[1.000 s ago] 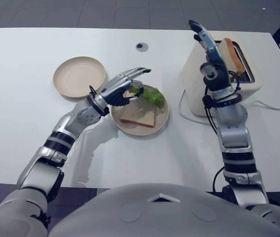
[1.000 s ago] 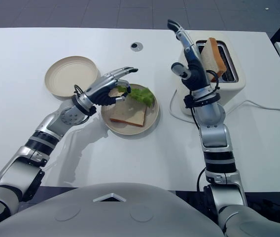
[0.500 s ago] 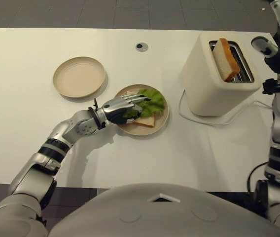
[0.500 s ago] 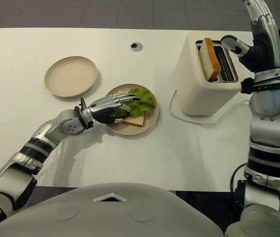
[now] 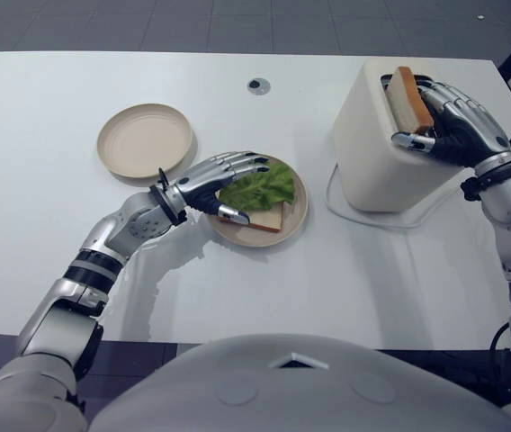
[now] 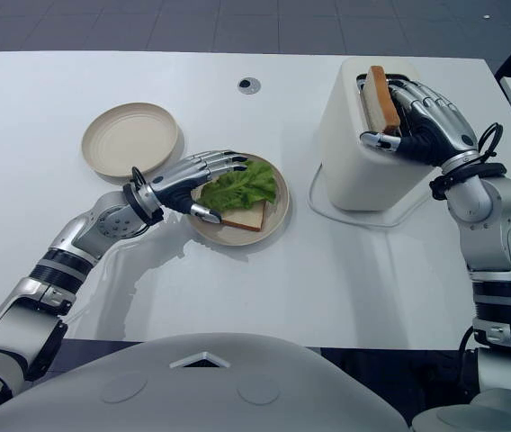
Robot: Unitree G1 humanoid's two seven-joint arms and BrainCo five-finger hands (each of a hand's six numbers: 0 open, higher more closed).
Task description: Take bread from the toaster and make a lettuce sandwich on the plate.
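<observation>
Lowered from high beside the toaster, the right hand now sits at the slot, while the left hand has let go of the lettuce it carried a second ago.

Up and to the left of the left hand [image 5: 203, 183] lies a spare plate [image 5: 145, 139]. That hand hangs over the near-left rim of the plate [image 5: 299, 214], fingers spread apart and holding nothing. Just under and beyond its fingertips the lettuce [image 5: 260, 184] lies spread on the bread slice [image 5: 272, 219]. The leaf looks light, limp and easily torn, so it is best nudged flat, not pinched.

Further right stands the toaster [image 5: 368, 153], its cord [image 5: 335, 196] trailing on the table [image 5: 49, 99]. The second slice [image 5: 408, 94] stands upright in the slot, touching the inner side of the right hand [image 5: 461, 130]. Whether that hand has closed on it I cannot tell. Toast is likely light, stiff and crumbly. It should be taken by both broad faces near the top edge and drawn straight up.

No writing or label can be read on the toaster or either plate.
</observation>
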